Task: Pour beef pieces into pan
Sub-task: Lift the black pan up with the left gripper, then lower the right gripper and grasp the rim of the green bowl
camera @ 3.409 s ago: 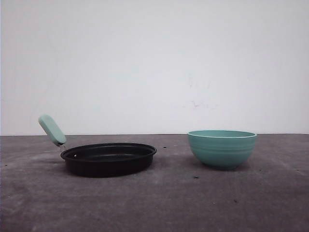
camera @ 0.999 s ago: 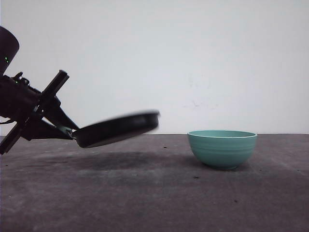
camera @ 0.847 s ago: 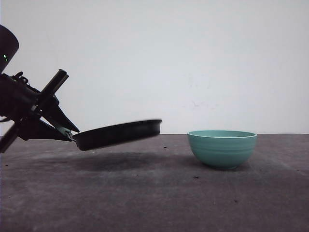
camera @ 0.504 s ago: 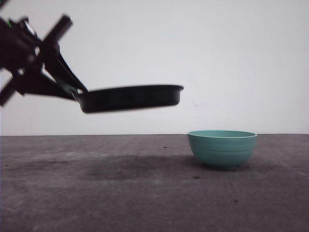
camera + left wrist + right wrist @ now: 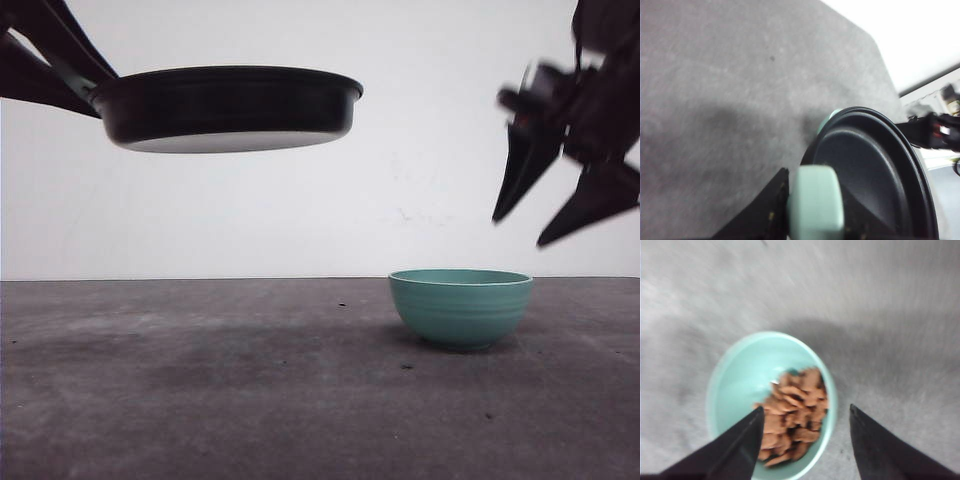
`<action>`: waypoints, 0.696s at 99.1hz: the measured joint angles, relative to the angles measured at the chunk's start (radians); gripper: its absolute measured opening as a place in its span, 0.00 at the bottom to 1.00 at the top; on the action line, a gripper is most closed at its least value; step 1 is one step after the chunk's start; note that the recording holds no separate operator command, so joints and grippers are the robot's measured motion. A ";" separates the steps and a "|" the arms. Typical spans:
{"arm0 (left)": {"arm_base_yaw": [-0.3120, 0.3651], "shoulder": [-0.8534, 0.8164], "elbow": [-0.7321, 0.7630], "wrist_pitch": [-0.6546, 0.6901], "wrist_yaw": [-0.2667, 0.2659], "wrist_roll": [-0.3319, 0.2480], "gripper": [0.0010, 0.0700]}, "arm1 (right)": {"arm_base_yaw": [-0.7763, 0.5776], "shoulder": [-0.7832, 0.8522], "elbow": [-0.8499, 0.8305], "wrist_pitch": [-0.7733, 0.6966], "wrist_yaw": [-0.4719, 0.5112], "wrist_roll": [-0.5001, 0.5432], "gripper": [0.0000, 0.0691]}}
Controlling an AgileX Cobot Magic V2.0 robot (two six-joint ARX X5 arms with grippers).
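Pouring, step in hand: the right gripper (image 5: 562, 215) hangs above the bowl (image 5: 461, 306), so my judgement is that grasping the bowl comes next; best to straddle one wall of the rim, clamp firmly, and lift level so nothing spills.
surface (image 5: 250, 400): dark grey; the bowl stands on it, right of centre.
pan (image 5: 228, 106): held high in the air on the left, well apart from the bowl, roughly level, mouth up; long axis runs from the handle (image 5: 815, 210) at the left gripper (image 5: 810, 222) out toward the right.
left fingers: clenched on the mint handle.
right fingers (image 5: 735, 450): spread wide, grasping nothing.
beef (image 5: 794, 415): heaped in the bowl, toward one side; the pan looks empty.
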 joint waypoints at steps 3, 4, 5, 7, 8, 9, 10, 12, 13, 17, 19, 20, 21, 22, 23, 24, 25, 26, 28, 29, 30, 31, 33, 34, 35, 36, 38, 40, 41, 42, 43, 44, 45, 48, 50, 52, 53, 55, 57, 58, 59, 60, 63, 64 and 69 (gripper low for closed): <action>0.000 0.000 0.000 -0.011 0.000 0.006 0.07 | 0.000 0.016 0.000 0.002 0.000 0.006 0.45; 0.000 0.000 0.000 -0.016 0.000 0.008 0.07 | 0.000 0.021 0.000 0.003 0.000 0.006 0.44; 0.000 0.000 0.000 -0.020 0.000 0.009 0.07 | 0.000 0.026 0.000 0.004 0.000 0.006 0.43; 0.000 0.000 0.000 -0.028 0.000 0.012 0.07 | 0.000 0.034 0.000 0.007 0.000 0.007 0.42; 0.000 0.000 0.000 -0.032 0.000 0.012 0.07 | 0.000 0.038 0.000 0.008 0.000 0.008 0.41; 0.000 0.000 0.000 -0.035 0.000 0.013 0.07 | 0.000 0.042 0.000 0.010 0.000 0.009 0.41; 0.000 0.000 0.000 -0.039 0.000 0.014 0.07 | 0.000 0.045 0.000 0.011 0.000 0.010 0.40; -0.001 0.000 0.000 -0.044 0.000 0.016 0.07 | 0.000 0.051 0.000 0.016 0.000 0.010 0.39; -0.002 0.000 0.000 -0.046 -0.001 0.018 0.07 | 0.000 0.055 0.000 0.018 0.000 0.011 0.39; -0.006 0.000 0.000 -0.052 -0.002 0.024 0.07 | 0.000 0.064 0.000 0.030 0.000 0.014 0.38; -0.008 0.000 0.000 -0.052 -0.002 0.027 0.07 | 0.000 0.068 0.000 0.036 0.002 0.015 0.37; -0.009 0.000 0.000 -0.052 -0.002 0.027 0.07 | 0.000 0.069 0.000 0.040 0.004 0.016 0.37; -0.011 0.000 0.000 -0.052 -0.002 0.029 0.07 | 0.000 0.071 0.000 0.043 0.006 0.017 0.36; -0.011 0.000 0.000 -0.052 -0.002 0.031 0.07 | 0.000 0.071 0.000 0.045 0.008 0.017 0.36; -0.013 0.000 0.000 -0.052 -0.002 0.031 0.07 | 0.000 0.072 0.000 0.050 0.010 0.018 0.36; -0.013 0.000 0.000 -0.052 -0.002 0.032 0.07 | 0.000 0.074 0.000 0.052 0.011 0.020 0.35; -0.014 0.000 0.000 -0.052 -0.002 0.033 0.07 | 0.000 0.074 0.000 0.056 0.013 0.022 0.34; -0.015 0.000 0.000 -0.051 -0.002 0.034 0.07 | 0.000 0.075 0.000 0.060 0.013 0.024 0.34; -0.018 0.000 0.000 -0.052 -0.002 0.034 0.07 | 0.000 0.077 0.000 0.067 0.014 0.027 0.32; -0.018 0.000 0.000 -0.052 -0.002 0.034 0.07 | 0.000 0.078 0.000 0.071 0.014 0.030 0.32; -0.019 0.000 0.000 -0.052 -0.002 0.034 0.07 | 0.000 0.079 0.000 0.074 0.014 0.033 0.31; -0.019 0.000 0.000 -0.052 -0.002 0.034 0.07 | 0.000 0.080 0.000 0.077 0.014 0.034 0.31; -0.020 0.000 0.000 -0.052 -0.002 0.034 0.07 | 0.000 0.084 0.000 0.083 0.014 0.039 0.30; -0.020 0.000 0.000 -0.052 -0.002 0.035 0.07 | 0.000 0.085 0.000 0.086 0.014 0.040 0.29; -0.020 0.000 0.000 -0.052 -0.002 0.035 0.07 | 0.000 0.087 0.000 0.089 0.014 0.042 0.29; -0.020 0.000 0.000 -0.052 -0.002 0.035 0.07 | 0.000 0.089 0.000 0.092 0.014 0.045 0.29; -0.022 0.000 0.000 -0.052 -0.002 0.036 0.07 | 0.000 0.093 0.000 0.095 0.014 0.050 0.28; -0.023 0.000 0.000 -0.052 -0.003 0.037 0.07 | 0.000 0.098 0.000 0.098 0.014 0.056 0.28; -0.023 0.000 0.000 -0.051 -0.003 0.037 0.07 | 0.000 0.100 0.000 0.098 0.014 0.057 0.28; -0.024 0.000 0.000 -0.051 -0.003 0.037 0.07 | 0.000 0.103 0.000 0.098 0.015 0.060 0.28; -0.024 0.000 0.000 -0.051 -0.003 0.037 0.07 | 0.000 0.106 0.000 0.098 0.014 0.061 0.28; -0.024 0.000 0.000 -0.051 -0.003 0.037 0.07 | 0.000 0.108 0.000 0.098 0.014 0.063 0.28; -0.024 0.000 0.000 -0.052 -0.004 0.037 0.07 | 0.000 0.110 0.000 0.098 0.014 0.065 0.28; -0.024 0.000 0.000 -0.052 -0.004 0.038 0.07 | 0.000 0.117 0.000 0.097 0.014 0.067 0.28; -0.024 0.000 0.000 -0.052 -0.005 0.040 0.07 | 0.000 0.120 0.000 0.097 0.014 0.068 0.28; -0.024 0.000 0.000 -0.052 -0.006 0.041 0.07 | 0.000 0.123 0.000 0.096 0.014 0.069 0.27; -0.024 0.000 0.000 -0.052 -0.006 0.041 0.07 | 0.000 0.124 0.000 0.096 0.014 0.069 0.27; -0.024 0.000 0.000 -0.052 -0.006 0.041 0.07 | 0.000 0.124 0.000 0.096 0.014 0.069 0.27; -0.024 0.000 0.000 -0.052 -0.007 0.042 0.07 | 0.000 0.124 0.000 0.097 0.014 0.069 0.27; -0.024 0.000 0.000 -0.052 -0.007 0.042 0.07 | 0.000 0.124 0.000 0.098 0.014 0.069 0.27; -0.024 0.000 0.000 -0.052 -0.007 0.042 0.07 | 0.000 0.124 0.000 0.100 0.014 0.069 0.27; -0.024 0.000 0.000 -0.052 -0.007 0.042 0.07 | 0.001 0.124 0.000 0.101 0.014 0.069 0.27; -0.024 0.000 0.000 -0.052 -0.007 0.043 0.07 | 0.003 0.124 0.000 0.108 0.014 0.070 0.27; -0.024 0.000 0.000 -0.052 -0.007 0.045 0.07 | 0.004 0.124 0.000 0.109 0.014 0.070 0.27; -0.024 0.000 0.000 -0.052 -0.007 0.051 0.07 | 0.006 0.124 0.000 0.111 0.014 0.070 0.27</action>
